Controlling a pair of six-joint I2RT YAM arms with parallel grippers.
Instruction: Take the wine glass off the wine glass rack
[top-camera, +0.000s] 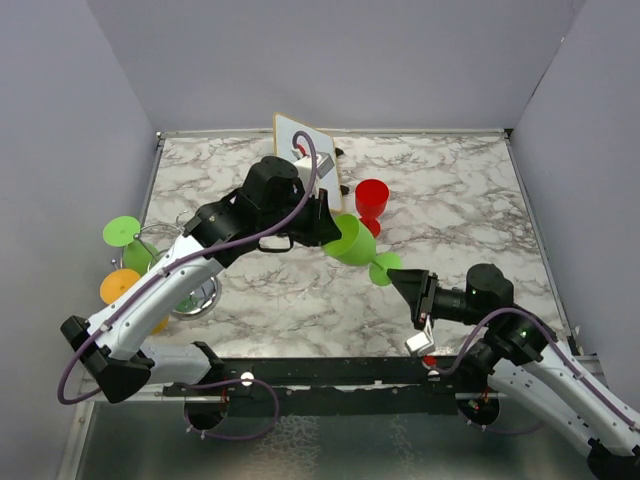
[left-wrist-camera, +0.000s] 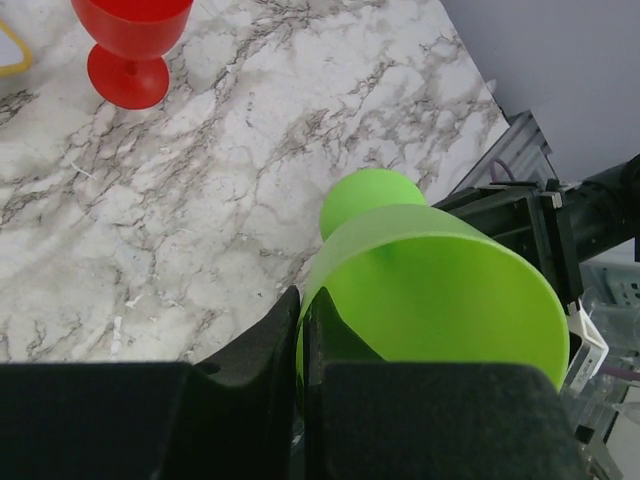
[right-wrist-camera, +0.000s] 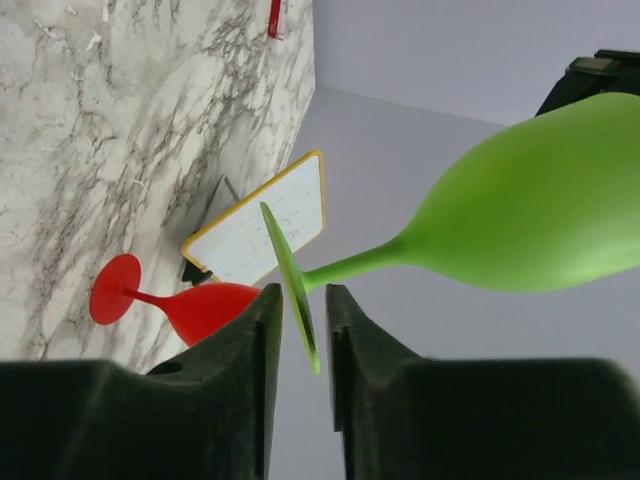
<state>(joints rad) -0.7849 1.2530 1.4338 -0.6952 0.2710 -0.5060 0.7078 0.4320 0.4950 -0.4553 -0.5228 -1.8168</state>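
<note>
The wine glass rack stands far left. My left pincer pinches the green wine glass by its rim, clear of the rack. My right pincer stands parted round the foot. Risk: the rim grip slips and the glass drops.
</note>
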